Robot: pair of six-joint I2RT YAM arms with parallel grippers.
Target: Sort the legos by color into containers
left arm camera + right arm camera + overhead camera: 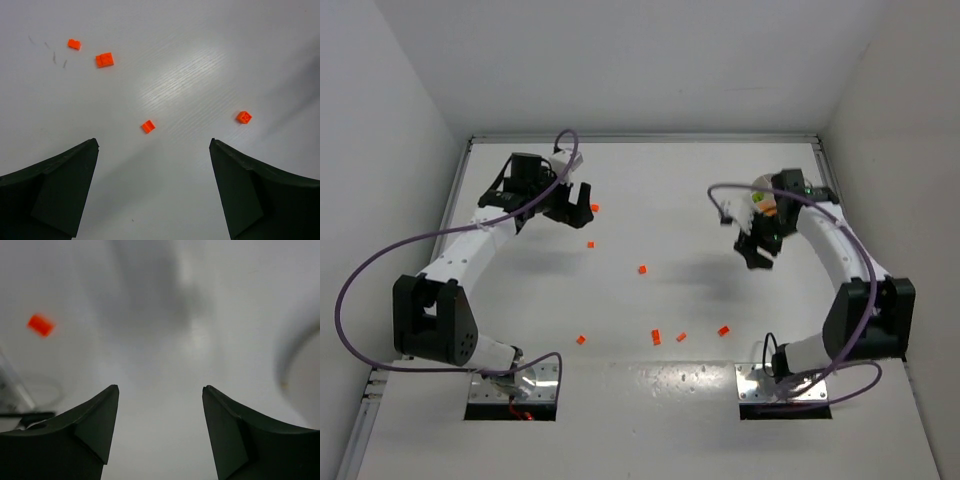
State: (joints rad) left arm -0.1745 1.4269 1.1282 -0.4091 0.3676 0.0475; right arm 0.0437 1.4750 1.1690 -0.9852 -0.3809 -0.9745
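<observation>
One white dish (755, 203) is all I have for containers. It sits on the surface (650, 180) at the far right, mostly hidden under my right arm (835, 240). In the part that shows I make out something green and something orange, but not which compartments they lie in. The right jaws hang on the near side of the dish, apart, with nothing between them. The left jaws, far left, stand wide open and empty. Seven orange legos (642, 269) lie loose from overhead: two by the left jaws, one mid-surface, four in a rough row nearer me. My left wrist view shows four, my right wrist view one, blurred.
</observation>
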